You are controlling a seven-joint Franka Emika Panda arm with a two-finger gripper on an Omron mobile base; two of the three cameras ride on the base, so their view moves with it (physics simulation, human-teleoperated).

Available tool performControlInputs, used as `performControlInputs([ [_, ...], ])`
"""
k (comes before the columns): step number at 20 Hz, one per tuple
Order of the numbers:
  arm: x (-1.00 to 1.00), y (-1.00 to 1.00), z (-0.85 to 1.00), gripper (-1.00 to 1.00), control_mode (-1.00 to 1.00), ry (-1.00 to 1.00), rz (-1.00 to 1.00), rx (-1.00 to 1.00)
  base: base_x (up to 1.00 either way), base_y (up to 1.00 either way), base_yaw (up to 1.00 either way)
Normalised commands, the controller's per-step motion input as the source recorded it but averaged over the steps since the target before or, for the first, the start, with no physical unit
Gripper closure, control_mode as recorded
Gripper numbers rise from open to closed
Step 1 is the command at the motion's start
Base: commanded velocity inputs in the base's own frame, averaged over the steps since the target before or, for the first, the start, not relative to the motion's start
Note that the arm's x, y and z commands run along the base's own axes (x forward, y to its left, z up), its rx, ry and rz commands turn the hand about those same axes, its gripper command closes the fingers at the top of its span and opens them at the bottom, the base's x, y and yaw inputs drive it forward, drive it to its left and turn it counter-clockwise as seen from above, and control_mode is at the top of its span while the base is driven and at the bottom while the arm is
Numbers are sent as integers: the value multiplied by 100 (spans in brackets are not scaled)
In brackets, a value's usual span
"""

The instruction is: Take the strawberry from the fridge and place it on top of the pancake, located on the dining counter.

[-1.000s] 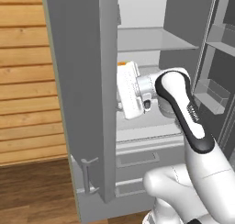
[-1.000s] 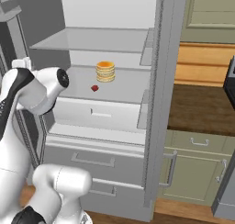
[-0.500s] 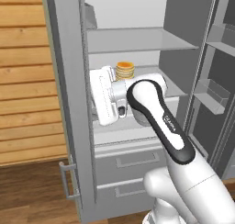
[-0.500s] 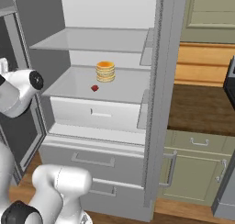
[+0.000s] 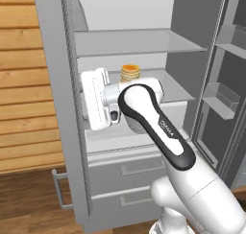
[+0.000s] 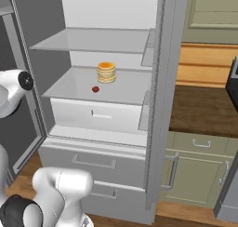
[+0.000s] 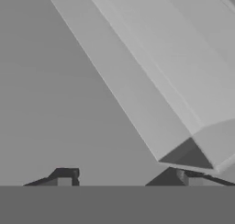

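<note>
- Tall light grey fridge (image 6: 158, 105) stands with doors open, white shelves inside, two drawers below with bar handles.
- Tiny dark red roundish strawberry (image 6: 95, 89) sits on the middle white shelf (image 6: 125, 89), toward its front, untouched.
- Short stack of golden-tan pancakes with an orange top (image 6: 106, 72) is on the same shelf, just behind and right of the strawberry, apart from it; no plate under it that I can see.
- White arm with dark joints (image 5: 153, 122) reaches up from the lower right of the left base view; hand is turned toward the left fridge door edge (image 5: 60, 103), level with the middle shelf.
- Two-finger gripper (image 7: 121, 177): only two dark fingertips (image 7: 64, 175) at the bottom of the hand view, set apart with nothing between them; a grey slanted fridge panel (image 7: 174, 71) is close ahead. Jaws look parted, empty; how wide, can't tell.
- Wooden plank wall (image 5: 24, 84) left of the fridge, sage-green cabinets (image 6: 195, 175) to its right.
</note>
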Motion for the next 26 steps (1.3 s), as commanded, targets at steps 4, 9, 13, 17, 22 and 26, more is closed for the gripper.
performControlInputs([
  [4, 0, 61, 0, -100, -100, 1, 0, 0, 0, 0, 0],
  [9, 0, 69, -4, -100, -100, 2, 0, 0, 0, 0, 0],
  [13, -3, 37, -4, -100, -100, 1, 0, -1, 0, 0, 0],
  [17, -16, -69, 1, -100, -100, 0, 0, -2, 0, 0, 0],
  [22, -1, -100, 0, -100, -100, 0, 0, -36, 0, 0, 0],
  [26, -9, -100, -19, -100, -100, 0, 6, -79, 0, 0, 0],
])
